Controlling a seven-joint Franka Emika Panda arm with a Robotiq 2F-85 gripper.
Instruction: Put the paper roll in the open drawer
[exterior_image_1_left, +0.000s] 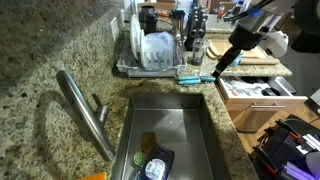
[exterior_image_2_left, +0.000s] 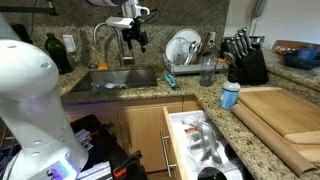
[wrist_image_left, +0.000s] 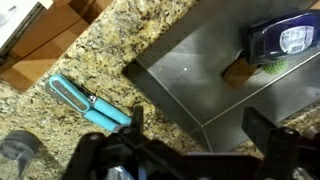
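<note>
I cannot pick out a paper roll for certain. A small blue and white cylinder (exterior_image_2_left: 230, 95) stands on the counter beside the wooden cutting board (exterior_image_2_left: 285, 112). The open drawer (exterior_image_2_left: 176, 140) holds utensils and also shows in an exterior view (exterior_image_1_left: 255, 90). My gripper (wrist_image_left: 198, 125) is open and empty. It hangs over the sink's corner by the granite counter, as both exterior views show (exterior_image_1_left: 221, 70) (exterior_image_2_left: 135, 44). A blue-handled tool (wrist_image_left: 90, 103) lies on the counter just beside it.
The steel sink (exterior_image_1_left: 190, 130) holds a dark blue container (wrist_image_left: 285, 38) and a sponge (wrist_image_left: 240, 72). A faucet (exterior_image_1_left: 85, 110) stands at one side. A dish rack (exterior_image_1_left: 150, 55), a glass (exterior_image_2_left: 208, 72) and a knife block (exterior_image_2_left: 245, 62) line the counter.
</note>
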